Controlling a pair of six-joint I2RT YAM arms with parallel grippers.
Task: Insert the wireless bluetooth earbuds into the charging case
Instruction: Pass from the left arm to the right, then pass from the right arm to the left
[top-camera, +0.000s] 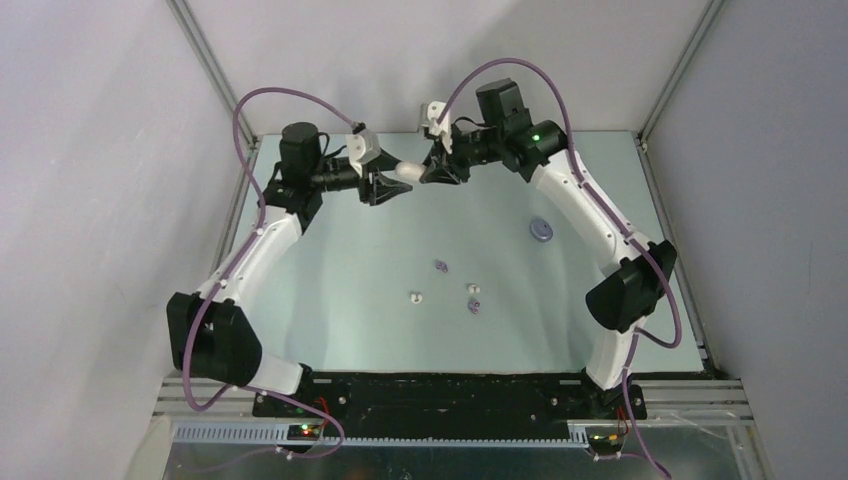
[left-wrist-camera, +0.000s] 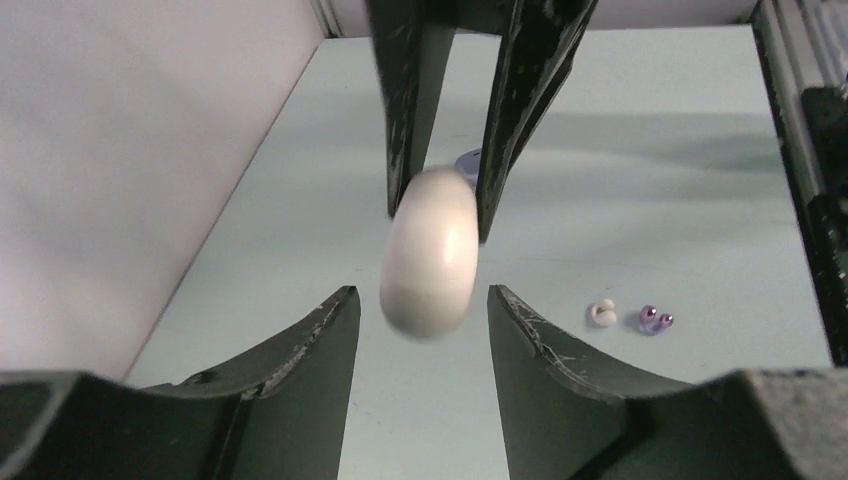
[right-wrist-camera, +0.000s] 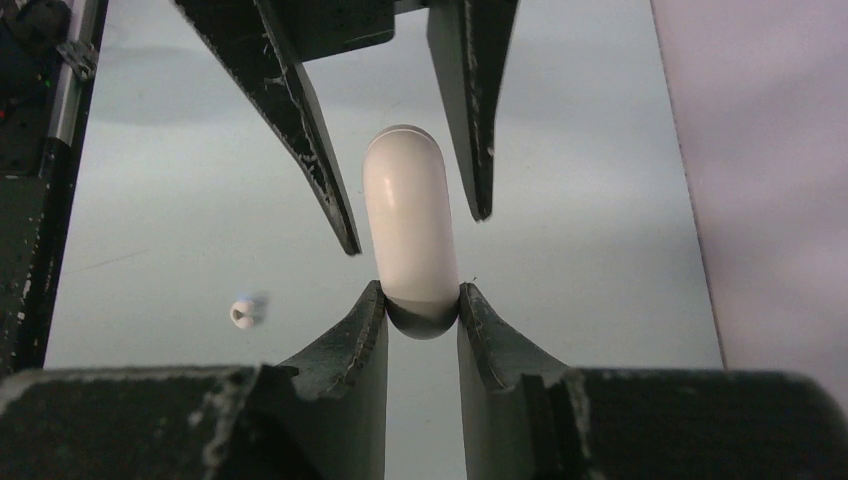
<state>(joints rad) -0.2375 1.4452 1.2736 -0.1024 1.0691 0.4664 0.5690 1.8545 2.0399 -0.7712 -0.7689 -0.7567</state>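
Right claw (right-wrist-camera: 420, 292) pinching case (right-wrist-camera: 410, 200), left claw (left-wrist-camera: 421, 294) — agape

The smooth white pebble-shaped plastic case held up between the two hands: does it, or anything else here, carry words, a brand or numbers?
None can be read.
The smooth white pebble-shaped plastic case is blank in both wrist views.
The round purple case and the tiny white and purple earbuds are too small to show any print.

The left arm (top-camera: 255, 245) and the right arm (top-camera: 590, 205) reach to the far edge, near its middle, and face each other. The left gripper (top-camera: 388, 188) is spread wide. The right gripper (top-camera: 437, 168) pinches the white case (top-camera: 401, 170).
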